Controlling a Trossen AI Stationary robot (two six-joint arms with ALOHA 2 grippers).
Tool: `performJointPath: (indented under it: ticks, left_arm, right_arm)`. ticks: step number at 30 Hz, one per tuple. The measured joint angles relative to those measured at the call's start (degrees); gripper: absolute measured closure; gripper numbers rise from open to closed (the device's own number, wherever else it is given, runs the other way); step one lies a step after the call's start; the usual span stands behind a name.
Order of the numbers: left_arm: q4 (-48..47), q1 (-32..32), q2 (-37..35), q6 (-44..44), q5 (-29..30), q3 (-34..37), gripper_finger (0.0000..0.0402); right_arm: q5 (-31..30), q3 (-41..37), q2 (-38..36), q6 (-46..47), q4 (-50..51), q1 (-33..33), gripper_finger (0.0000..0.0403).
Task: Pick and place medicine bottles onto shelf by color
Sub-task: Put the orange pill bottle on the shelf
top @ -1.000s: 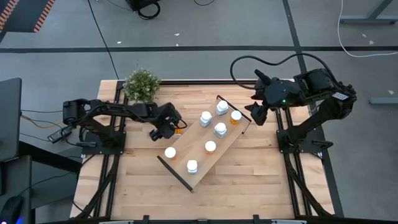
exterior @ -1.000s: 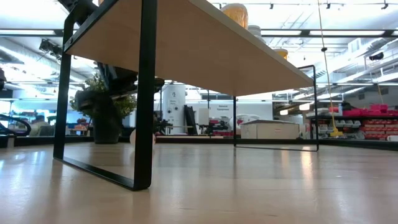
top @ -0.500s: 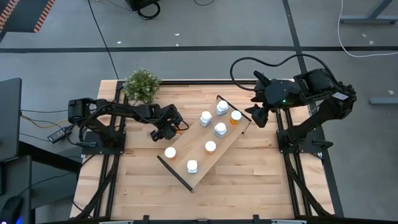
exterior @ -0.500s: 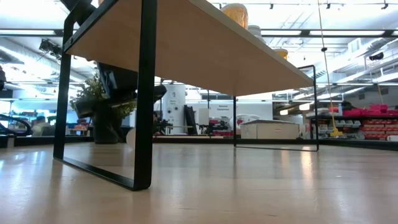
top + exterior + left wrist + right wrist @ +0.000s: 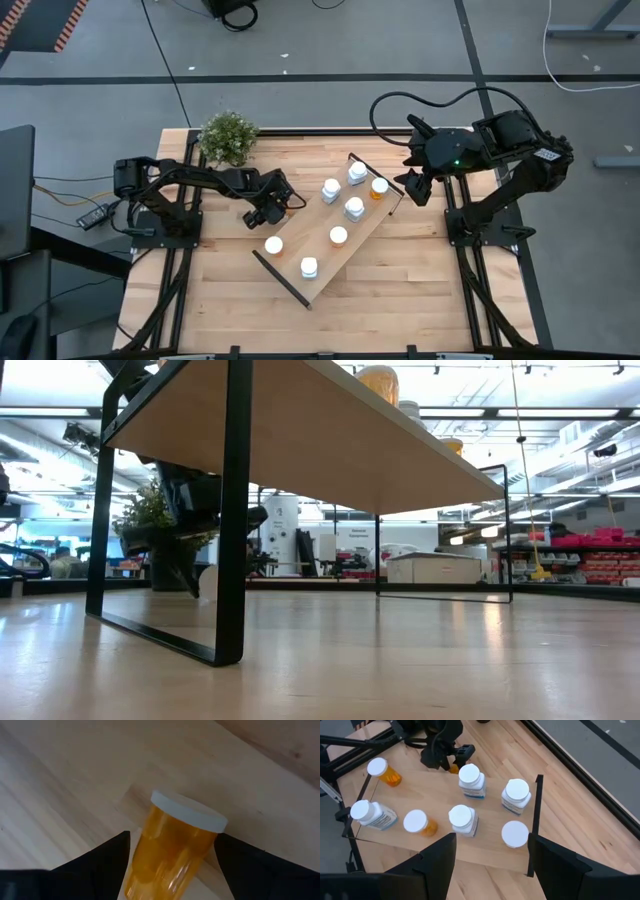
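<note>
1. High view: your left gripper (image 5: 272, 207) is low over the bench (image 5: 200, 300), just beside the long edge of the shelf (image 5: 320, 262), which lies diagonally across the middle.

2. Left wrist view: an orange bottle (image 5: 172, 851) with a white cap sits between the two dark fingers (image 5: 102, 865), one on either side of its body. The jaws are still wide around it. Whether they actually press the body you cannot tell, and it seems to rest on or just above the bench.

3. The grip looks chosen to take the body below the cap, keeping the bottle roughly upright for setting down.

4. On the shelf, seven bottles already stand. White-bodied ones cluster near the end towards your right arm (image 5: 470, 781) (image 5: 516, 795) (image 5: 463, 820). Orange ones stand at the other end (image 5: 383, 771), in the middle (image 5: 419, 822) and at that same right-arm end (image 5: 379, 188), so the colour grouping looks loose.

5. Your right gripper (image 5: 415, 185) waits beyond the shelf's end rail (image 5: 535, 820), off the board. Its fingers stand wide apart and hold nothing, leaving the shelf free for the left arm.

6. Against the frame a second earlier, the left gripper has come down slightly. In the low view, the pale shape near the shelf leg (image 5: 232, 510) has slid further out from behind it. The right arm and the shelved bottles have not changed.

7. A potted plant (image 5: 228, 137) stands at the bench's far edge, clear of the work.
</note>
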State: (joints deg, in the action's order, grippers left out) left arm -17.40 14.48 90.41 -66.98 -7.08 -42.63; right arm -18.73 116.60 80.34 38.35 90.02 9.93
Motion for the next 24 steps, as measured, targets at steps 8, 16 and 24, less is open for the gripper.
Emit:
performJointPath:
  ticks: [8,16,24]
  left_arm:
    - [0.0,0.0,0.0,1.85,0.41,0.0,0.0155]
    - [0.12,0.0,-0.02,1.87,0.52,0.0,0.0194]
    - [-0.01,0.0,-0.07,1.92,3.67,-0.13,0.0187]
  right_arm:
    - [-0.01,0.0,0.0,0.01,0.0,0.0,0.015]
    - [0.01,0.0,0.0,1.72,0.0,0.0,0.015]
    - [0.82,0.0,-0.02,2.62,0.0,0.0,0.015]
